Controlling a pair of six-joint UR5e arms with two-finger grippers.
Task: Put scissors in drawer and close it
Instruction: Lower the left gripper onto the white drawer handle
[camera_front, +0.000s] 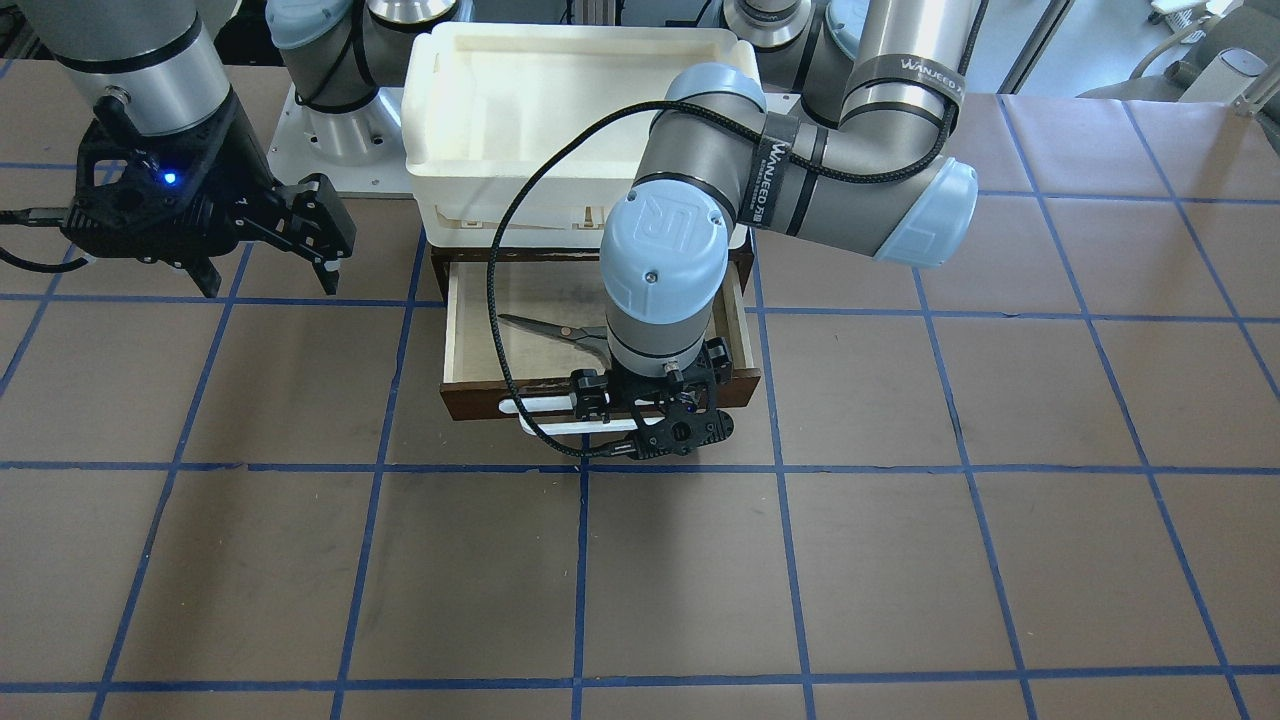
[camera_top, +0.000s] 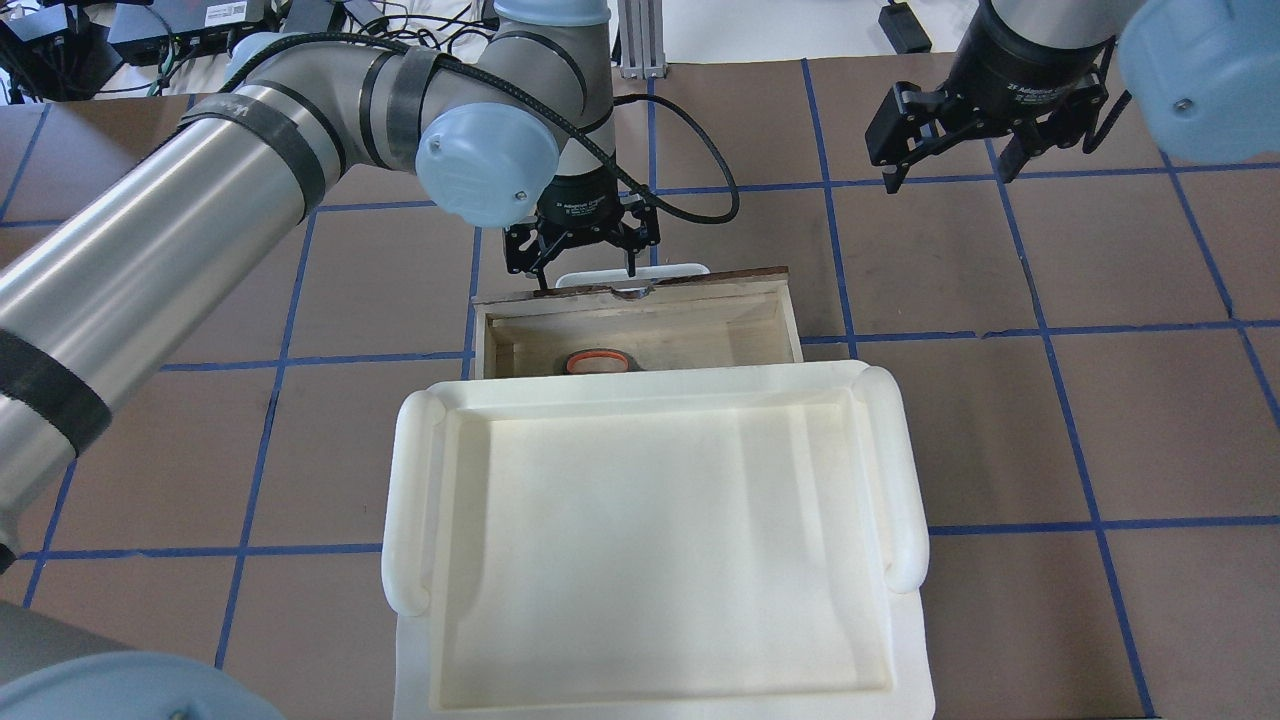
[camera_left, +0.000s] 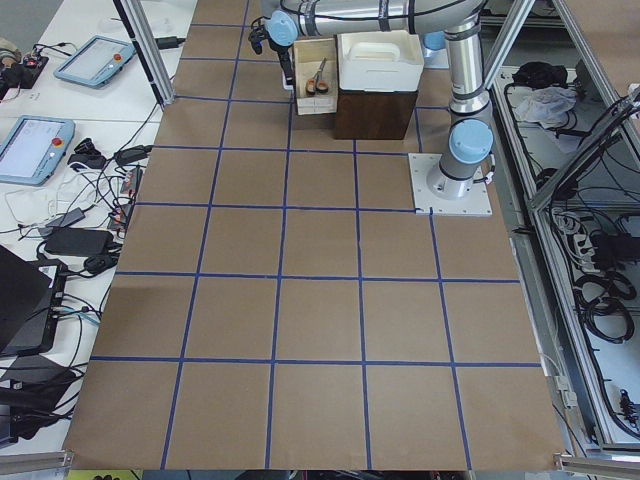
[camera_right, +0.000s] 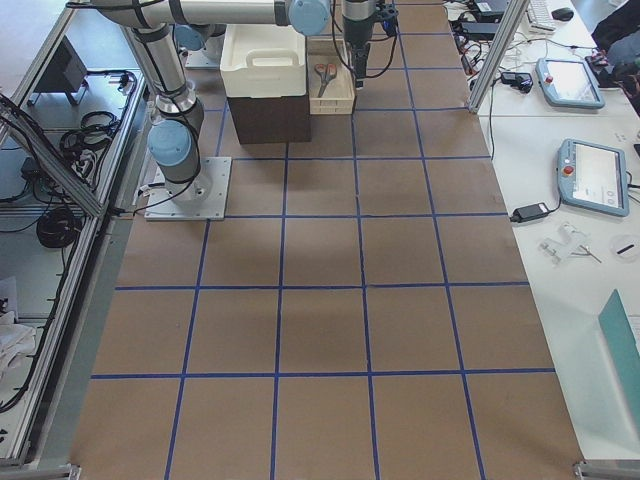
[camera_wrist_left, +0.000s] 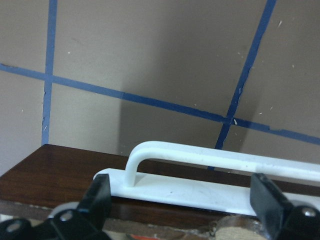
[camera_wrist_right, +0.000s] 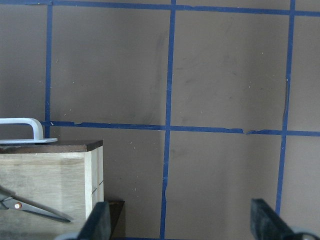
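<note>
The drawer (camera_front: 480, 398) is pulled open under the white tray, with its pale interior (camera_top: 700, 335) showing. The scissors (camera_front: 545, 328) lie inside it; an orange-lined loop (camera_top: 598, 360) shows at the tray's edge, and the blades show in the right wrist view (camera_wrist_right: 30, 209). My left gripper (camera_top: 587, 278) is open and points down at the drawer front. Its fingers (camera_wrist_left: 97, 200) stand wide apart by the white bar handle (camera_wrist_left: 200, 157) and hold nothing. My right gripper (camera_top: 948, 172) is open and empty above the bare table, off to the side of the drawer.
A large white plastic tray (camera_top: 410, 500) sits on the dark cabinet above the drawer. The table is brown with a blue tape grid (camera_front: 580, 560). My left arm's elbow (camera_front: 870, 200) hangs over the table beside the tray. Both arm bases stand behind the tray.
</note>
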